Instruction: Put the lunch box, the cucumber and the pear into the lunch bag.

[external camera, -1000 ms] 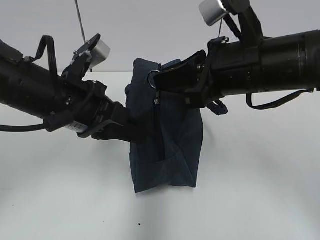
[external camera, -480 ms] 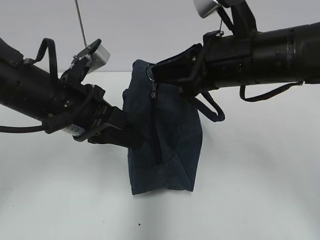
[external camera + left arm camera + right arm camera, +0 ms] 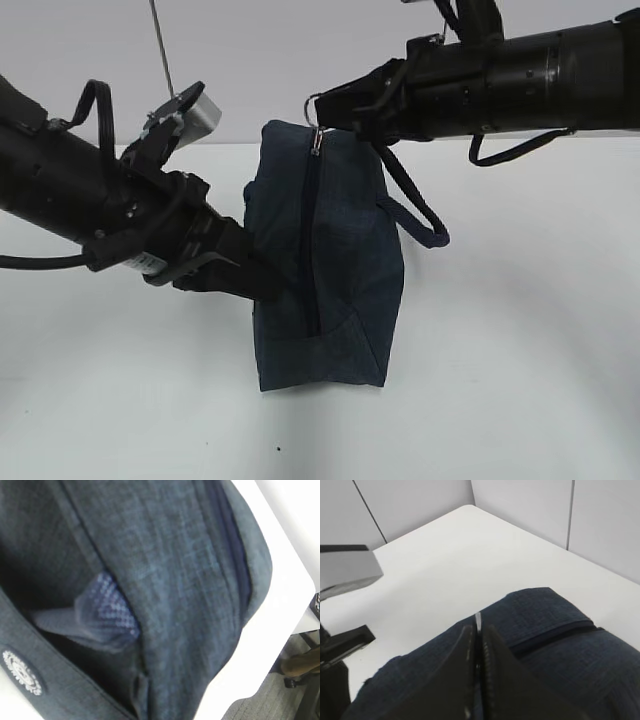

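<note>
Now my right fingers (image 3: 322, 112) are pinched tight on the silver ring pull (image 3: 312, 104) at the top of the lunch bag (image 3: 330, 260), which stands on the white surface (image 3: 520, 340); my left fingers (image 3: 268, 285), closed, grip its side fabric.

Upright navy lunch bag (image 3: 345, 260), zipper closed

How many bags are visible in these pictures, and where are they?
1. The lunch bag stands on end in the middle of the white table, zipper facing the exterior camera, between the left gripper and the right gripper. Anything behind it would be hidden.
</note>
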### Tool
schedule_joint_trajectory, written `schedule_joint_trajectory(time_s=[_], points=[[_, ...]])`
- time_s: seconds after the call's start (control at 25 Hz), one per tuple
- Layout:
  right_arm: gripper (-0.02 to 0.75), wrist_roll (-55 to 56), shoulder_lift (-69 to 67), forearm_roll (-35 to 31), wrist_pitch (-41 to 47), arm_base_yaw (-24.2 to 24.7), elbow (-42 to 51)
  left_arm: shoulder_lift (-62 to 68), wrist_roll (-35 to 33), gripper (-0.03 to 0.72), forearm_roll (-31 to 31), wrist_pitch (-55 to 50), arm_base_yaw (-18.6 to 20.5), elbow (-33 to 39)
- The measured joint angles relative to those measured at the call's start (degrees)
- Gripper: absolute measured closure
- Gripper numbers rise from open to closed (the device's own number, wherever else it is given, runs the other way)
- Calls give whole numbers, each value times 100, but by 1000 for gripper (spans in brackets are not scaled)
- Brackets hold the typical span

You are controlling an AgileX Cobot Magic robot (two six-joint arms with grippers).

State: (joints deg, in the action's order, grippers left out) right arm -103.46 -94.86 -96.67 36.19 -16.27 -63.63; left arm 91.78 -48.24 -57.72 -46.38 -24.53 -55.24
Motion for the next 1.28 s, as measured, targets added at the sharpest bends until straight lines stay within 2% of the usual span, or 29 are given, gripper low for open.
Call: schedule_joint_trajectory(time_s=[0.44, 0.72, 1.12, 1.28], points=[[732, 34, -791, -64, 89, 373, -687, 0, 0, 697, 37, -21, 0, 0], [732, 443, -1507, -52, 621, 721, -1392, 0, 0, 697, 49, -21, 0, 0], [732, 1870, -2526, 1105, 1172, 832, -2798, 0, 0, 697, 72, -43, 0, 0], [732, 2250, -2785, 1253, 1411, 916, -3138, 0, 0, 697, 78, -60, 0, 5]])
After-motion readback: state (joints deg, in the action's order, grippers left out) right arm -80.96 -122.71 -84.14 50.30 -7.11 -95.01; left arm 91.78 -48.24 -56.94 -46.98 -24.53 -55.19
